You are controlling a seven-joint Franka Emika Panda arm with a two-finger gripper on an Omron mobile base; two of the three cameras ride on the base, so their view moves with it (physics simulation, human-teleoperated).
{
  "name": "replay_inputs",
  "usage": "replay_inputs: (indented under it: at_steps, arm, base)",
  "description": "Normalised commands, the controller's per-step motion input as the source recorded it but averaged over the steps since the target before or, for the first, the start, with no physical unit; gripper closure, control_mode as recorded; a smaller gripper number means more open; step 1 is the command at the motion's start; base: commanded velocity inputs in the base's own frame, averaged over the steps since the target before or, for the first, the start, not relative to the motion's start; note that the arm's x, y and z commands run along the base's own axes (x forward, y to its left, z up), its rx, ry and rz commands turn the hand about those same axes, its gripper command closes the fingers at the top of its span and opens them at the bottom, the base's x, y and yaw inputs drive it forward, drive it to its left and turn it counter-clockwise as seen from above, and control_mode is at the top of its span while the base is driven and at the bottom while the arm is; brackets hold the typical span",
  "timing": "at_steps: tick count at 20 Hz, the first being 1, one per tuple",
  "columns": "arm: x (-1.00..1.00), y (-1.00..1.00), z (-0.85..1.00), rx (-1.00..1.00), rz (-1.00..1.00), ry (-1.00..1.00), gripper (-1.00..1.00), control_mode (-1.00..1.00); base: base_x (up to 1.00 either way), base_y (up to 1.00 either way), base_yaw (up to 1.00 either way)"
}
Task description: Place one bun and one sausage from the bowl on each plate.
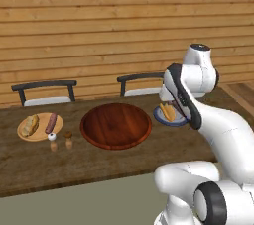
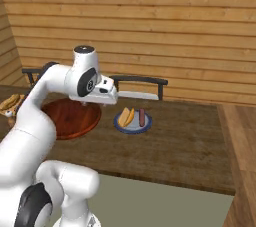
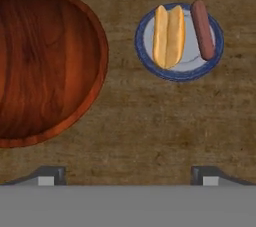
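- You see the large round dark reddish-brown wooden bowl (image 1: 116, 125) at the centre of the left base view, resting on the dark brown wooden bench (image 1: 30, 164); its hollow holds nothing.
- In the hand view the same bowl (image 3: 42, 66) takes up the left side, its raised rim curving down toward the lower left.
- The small blue-grey plate with a darker rim (image 3: 179, 42) sits in the upper right of the hand view, apart from the bowl with bare bench between them.
- On that plate lie a pale yellow split bun (image 3: 168, 36) on its left part and a reddish-brown sausage (image 3: 202, 29) on its right part, side by side.
- In the right base view you find the blue-grey plate (image 2: 132, 121) near the centre, just right of the bowl (image 2: 70, 117).
- The small light tan wooden plate (image 1: 39, 126) lies at the left of the left base view, well apart from the bowl, carrying a second bun (image 1: 30, 125) and a second sausage (image 1: 50, 123).
- Just below that plate stand two small shakers, one white-topped (image 1: 52, 139) and one brown (image 1: 68, 137).
- The gripper (image 3: 128, 175) hangs above the bench between bowl and blue-grey plate; the jaws are spread wide, with nothing between them.
- Two dark-framed chairs (image 1: 45, 92) stand behind the bench against the wooden plank wall (image 1: 99, 21).
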Motion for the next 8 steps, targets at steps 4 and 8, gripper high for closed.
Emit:
replay_inputs:
  at_steps: [4, 8]
  arm:
    - [-1.0, 0.21, 0.58, 0.0, -0.07, -0.01, -1.0, -1.0]
    - [-1.0, 0.0, 0.38, 0.0, -0.02, -0.04, -1.0, -1.0]
  base:
    - [0.0, 0.0, 0.0]
    - [0.0, 0.0, 0.0]
